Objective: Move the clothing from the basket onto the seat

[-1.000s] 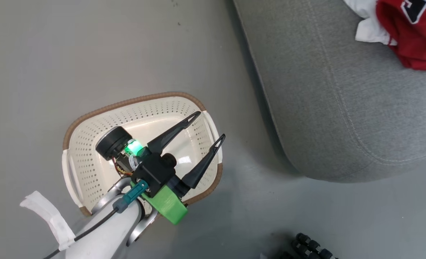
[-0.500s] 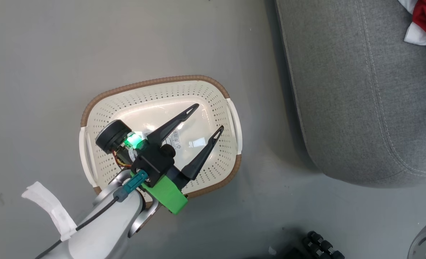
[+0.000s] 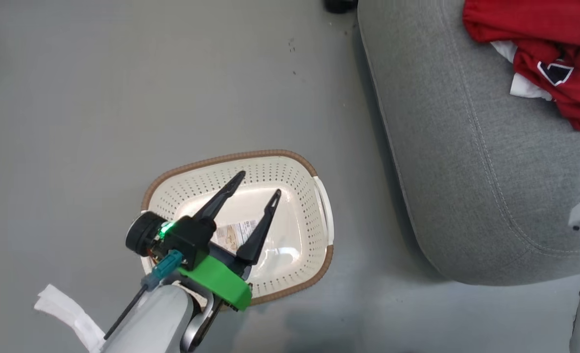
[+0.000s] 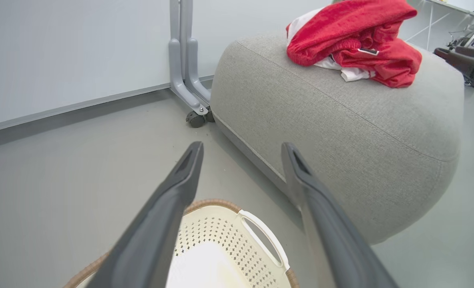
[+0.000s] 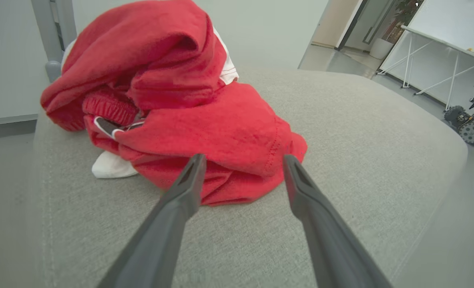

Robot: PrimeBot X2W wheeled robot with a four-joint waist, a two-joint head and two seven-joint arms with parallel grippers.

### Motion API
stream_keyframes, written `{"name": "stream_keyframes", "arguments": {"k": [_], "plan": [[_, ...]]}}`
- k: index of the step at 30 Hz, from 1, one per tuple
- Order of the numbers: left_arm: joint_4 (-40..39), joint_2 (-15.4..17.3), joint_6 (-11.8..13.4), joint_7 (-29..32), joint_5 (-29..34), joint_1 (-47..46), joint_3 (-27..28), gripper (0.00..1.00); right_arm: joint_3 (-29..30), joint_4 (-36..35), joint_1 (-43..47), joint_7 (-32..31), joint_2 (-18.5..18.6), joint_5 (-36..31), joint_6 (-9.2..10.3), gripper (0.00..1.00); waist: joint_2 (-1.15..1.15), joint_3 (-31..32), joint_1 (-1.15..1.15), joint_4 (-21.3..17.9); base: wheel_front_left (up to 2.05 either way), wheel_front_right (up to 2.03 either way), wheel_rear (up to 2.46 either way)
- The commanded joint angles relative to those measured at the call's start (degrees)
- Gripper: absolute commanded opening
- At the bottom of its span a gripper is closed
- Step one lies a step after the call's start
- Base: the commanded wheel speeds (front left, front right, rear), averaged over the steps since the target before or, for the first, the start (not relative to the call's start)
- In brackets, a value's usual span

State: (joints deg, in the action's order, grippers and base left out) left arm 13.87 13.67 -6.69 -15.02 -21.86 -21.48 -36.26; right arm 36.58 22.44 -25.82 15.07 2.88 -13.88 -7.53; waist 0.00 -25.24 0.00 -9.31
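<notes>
A barcode sticker [image 3: 236,233] lies on the cream bottom of the basket [image 3: 314,196]; its print is too small to read. A black-and-white patch [image 3: 555,72] shows on the clothing [image 3: 540,49], and its letters cannot be made out either.

The left gripper [image 3: 258,183] hangs over the basket. Its jaws stand wide apart and hold nothing, and in the left wrist view its tips [image 4: 242,146] point past the basket's white handle [image 4: 263,236] toward the seat [image 4: 341,120]. The right gripper [image 5: 243,158] hovers above the seat with its jaws equally spread and empty. Their tips sit just before the near edge of the clothing; whether they touch it I cannot tell.

The clothing lies in a crumpled red heap with white showing underneath, on top of the grey woven seat and well apart from the basket. The basket stands on a smooth grey floor [image 3: 123,98], near the seat's rounded side. Behind the seat are a pale wall [image 4: 61,48] and a grey metal stand on castors [image 4: 185,60]. A white trestle table [image 5: 441,36] stands farther off.
</notes>
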Motion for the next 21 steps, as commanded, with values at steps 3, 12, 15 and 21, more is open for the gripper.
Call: {"name": "stream_keyframes", "arguments": {"k": [3, 12, 15, 21], "plan": [[0.4, -1.8, 1.7, -0.2, 0.7, 3.2, 4.2, 1.00, -4.3, 3.0, 4.0, 0.2, 0.1, 4.5, 0.08, 1.00, 0.00, 7.3, 0.00, 3.9, 0.00, 0.00, 0.00], [2.2, -7.6, 5.2, -0.2, 2.4, 12.1, 17.7, 1.00, -22.5, 0.6, 14.6, 0.2, 0.1, 17.7, 0.08, 1.00, 0.00, 16.5, 0.00, 10.3, 0.00, 0.00, 0.00], [1.3, -9.3, 4.7, -0.2, 0.9, 15.2, 22.6, 1.00, -28.2, -2.9, 17.4, 0.2, 0.1, 20.1, 0.08, 1.00, 0.00, 18.7, 0.00, 11.4, 0.00, 0.00, 0.00], [-3.0, -10.5, 2.5, -0.2, 1.7, 20.7, 30.1, 1.00, -34.4, -9.8, 20.8, 0.2, 0.1, 22.9, 0.08, 1.00, 0.00, 22.8, 0.00, 11.5, 0.00, 0.00, 0.00]]}}
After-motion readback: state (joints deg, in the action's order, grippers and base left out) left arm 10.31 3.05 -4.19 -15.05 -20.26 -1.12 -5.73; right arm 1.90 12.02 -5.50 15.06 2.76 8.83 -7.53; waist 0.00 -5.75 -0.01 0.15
